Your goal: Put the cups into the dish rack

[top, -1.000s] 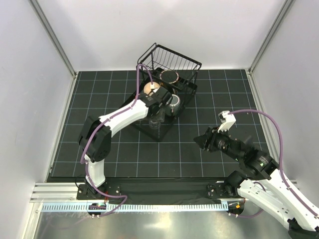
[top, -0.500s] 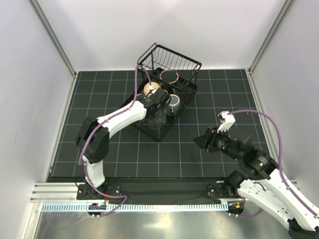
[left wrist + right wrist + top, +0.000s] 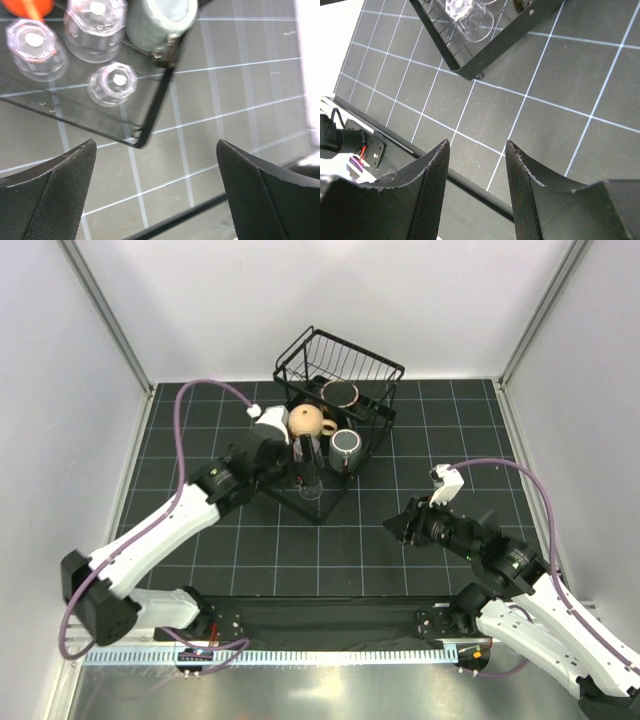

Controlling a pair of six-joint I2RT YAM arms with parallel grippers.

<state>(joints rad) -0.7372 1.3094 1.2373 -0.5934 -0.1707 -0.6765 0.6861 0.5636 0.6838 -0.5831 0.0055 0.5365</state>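
Glass tumblers [image 3: 112, 82] stand on the lower frame of the dish rack [image 3: 345, 365], beside the grey mug [image 3: 347, 448] and beige mug [image 3: 308, 421]; the brown-rimmed cup [image 3: 340, 392] sits by the raised basket. My left gripper [image 3: 156, 150] hangs wide open and empty over the frame's corner; the right gripper [image 3: 478, 143] is parted, empty, above the mat [image 3: 555, 85]. I see no loose cup, so I judge loading about done; next I'd check the mat, then draw both arms clear.
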